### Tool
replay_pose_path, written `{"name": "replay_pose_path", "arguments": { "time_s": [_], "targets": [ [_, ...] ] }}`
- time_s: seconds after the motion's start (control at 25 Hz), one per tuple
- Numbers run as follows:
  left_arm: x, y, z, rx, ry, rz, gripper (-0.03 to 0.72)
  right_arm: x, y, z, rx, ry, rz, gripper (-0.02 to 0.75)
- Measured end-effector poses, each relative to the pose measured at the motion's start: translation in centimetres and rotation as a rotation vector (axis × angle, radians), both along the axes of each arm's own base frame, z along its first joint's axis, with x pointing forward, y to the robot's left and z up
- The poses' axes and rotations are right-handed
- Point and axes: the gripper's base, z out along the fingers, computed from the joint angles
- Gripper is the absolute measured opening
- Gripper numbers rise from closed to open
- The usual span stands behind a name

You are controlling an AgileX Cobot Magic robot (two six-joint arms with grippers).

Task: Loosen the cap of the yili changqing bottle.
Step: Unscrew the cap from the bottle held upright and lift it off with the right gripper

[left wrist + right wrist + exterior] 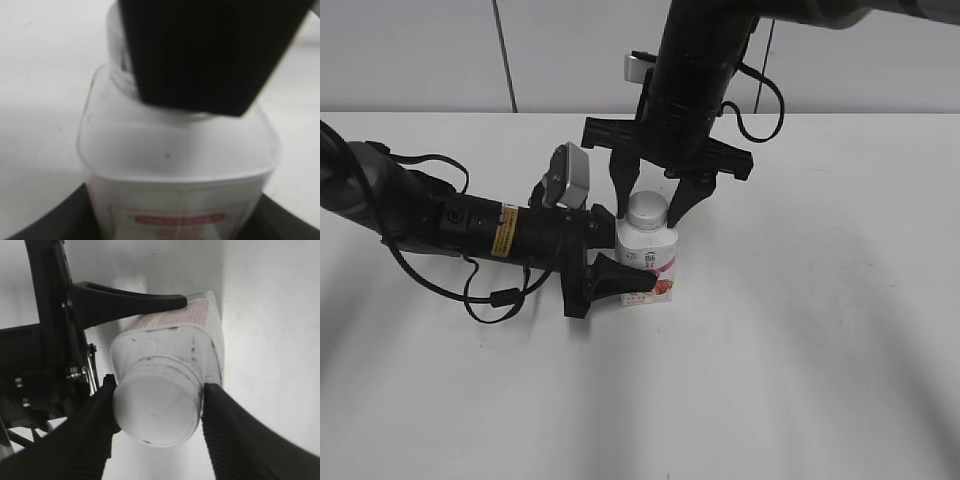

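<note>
The yili changqing bottle (650, 258) stands upright on the white table, white with a pink band and red fruit on its label. Its white cap (648, 207) is on the neck. My left gripper (620, 255) comes in from the left and is shut on the bottle's body; the left wrist view shows the bottle (175, 160) between its fingers (175, 231). My right gripper (651, 214) comes down from above, its two fingers closing on either side of the cap. The right wrist view shows the cap (157, 412), the bottle (172, 342) and a left finger (130, 302).
The white table (820, 350) spreads all round the bottle. The left arm and its black cable (490, 295) lie across the left side. The right arm (695, 70) hangs over the bottle from the back. A grey wall stands behind.
</note>
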Motion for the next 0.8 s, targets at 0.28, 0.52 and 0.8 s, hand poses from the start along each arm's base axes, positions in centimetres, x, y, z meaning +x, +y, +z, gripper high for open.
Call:
{"name": "replay_pose_path", "arguments": {
  "time_s": [0.28, 0.52, 0.8],
  "targets": [
    [0.02, 0.01, -0.01, 0.001, 0.0, 0.002, 0.39, 0.0, -0.05, -0.01, -0.005, -0.005, 0.015, 0.404],
    [0.02, 0.01, -0.02, 0.002, 0.0, 0.002, 0.386, 0.02, -0.05, 0.02, -0.005, -0.022, 0.073, 0.403],
    [0.03, 0.01, -0.02, 0.003, -0.001, 0.003, 0.382, 0.02, -0.08, 0.02, -0.004, -0.071, 0.247, 0.398]
  ]
}}
